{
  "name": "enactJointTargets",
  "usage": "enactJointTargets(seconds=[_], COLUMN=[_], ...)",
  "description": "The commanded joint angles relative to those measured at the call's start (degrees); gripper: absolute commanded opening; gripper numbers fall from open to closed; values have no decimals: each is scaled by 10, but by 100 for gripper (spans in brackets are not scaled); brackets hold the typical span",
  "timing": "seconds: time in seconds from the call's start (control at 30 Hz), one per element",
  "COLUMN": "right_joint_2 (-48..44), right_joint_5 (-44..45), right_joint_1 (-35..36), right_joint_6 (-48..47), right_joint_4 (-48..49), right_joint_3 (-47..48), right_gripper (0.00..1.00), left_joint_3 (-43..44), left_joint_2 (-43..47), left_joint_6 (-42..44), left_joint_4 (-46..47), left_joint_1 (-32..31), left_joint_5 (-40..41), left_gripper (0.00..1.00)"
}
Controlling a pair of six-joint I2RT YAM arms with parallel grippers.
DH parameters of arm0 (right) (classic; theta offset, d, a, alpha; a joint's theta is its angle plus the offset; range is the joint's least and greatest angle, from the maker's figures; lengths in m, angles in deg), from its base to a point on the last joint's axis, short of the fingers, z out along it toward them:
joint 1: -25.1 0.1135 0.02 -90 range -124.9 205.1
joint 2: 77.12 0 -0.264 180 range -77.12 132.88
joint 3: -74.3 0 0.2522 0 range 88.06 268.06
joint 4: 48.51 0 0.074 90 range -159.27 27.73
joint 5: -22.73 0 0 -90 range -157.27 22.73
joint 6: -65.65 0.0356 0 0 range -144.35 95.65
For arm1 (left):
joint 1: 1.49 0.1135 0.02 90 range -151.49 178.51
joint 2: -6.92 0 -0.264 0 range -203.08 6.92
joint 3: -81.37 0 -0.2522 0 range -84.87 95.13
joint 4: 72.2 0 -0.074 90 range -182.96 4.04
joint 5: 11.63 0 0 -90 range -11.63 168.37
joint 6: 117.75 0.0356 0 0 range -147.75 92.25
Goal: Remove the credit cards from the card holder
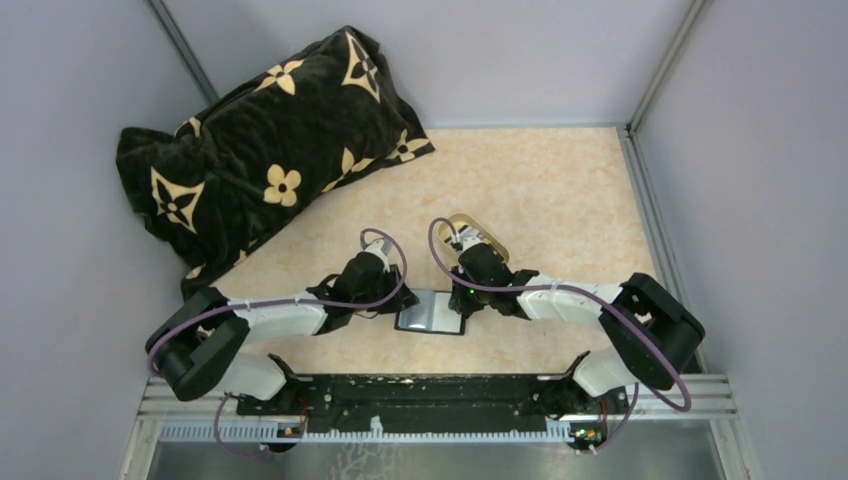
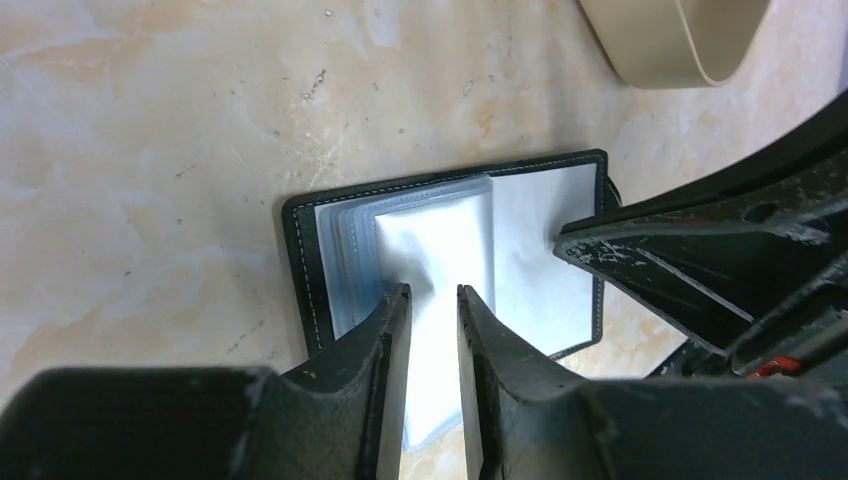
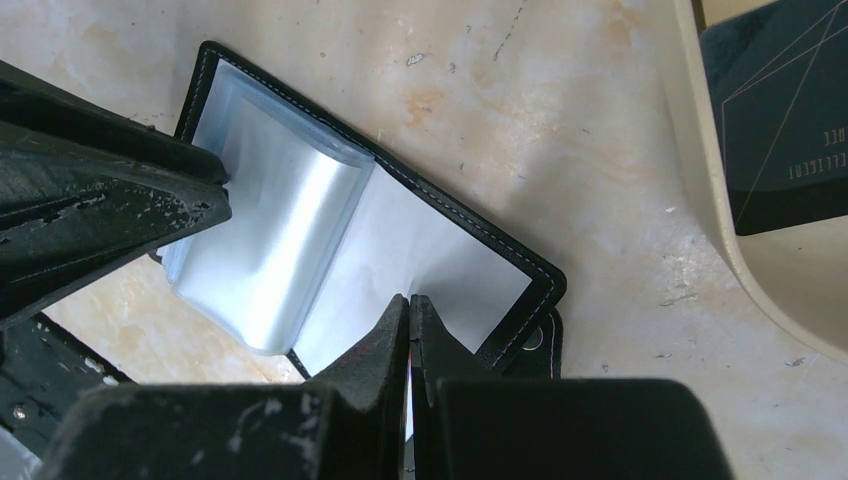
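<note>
While card holder (image 1: 430, 312) lies open, left gripper (image 2: 433, 296) parted over its sleeves (image 2: 425, 235), right gripper (image 3: 410, 302) clenched at its edge

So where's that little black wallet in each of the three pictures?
Top view: card holder just below centre.
Left wrist: card holder at centre, lying open.
Right wrist: card holder centre-left, lying open.
Shared landmark: beige tray nearby.
</note>
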Motion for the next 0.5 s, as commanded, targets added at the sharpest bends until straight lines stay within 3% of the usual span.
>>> enactJointTargets(seconds=[0.0, 0.3, 0.47], right_joint_2=[0, 8, 9], right_joint_5=[12, 15, 13], right_joint_1=[5, 5, 5], right_joint_6=[4, 5, 5], right_joint_4=[15, 16, 19], right_joint_3=[8, 6, 5], right_gripper=[0, 0, 0], left_joint_3=[-27, -32, -32], left_joint_2=[18, 59, 49], left_joint_6=[4, 15, 20], left_joint_4=[-26, -63, -48], left_joint_1=[-3, -4, -4], left_joint_5=[29, 58, 30], left_gripper=[32, 31, 31])
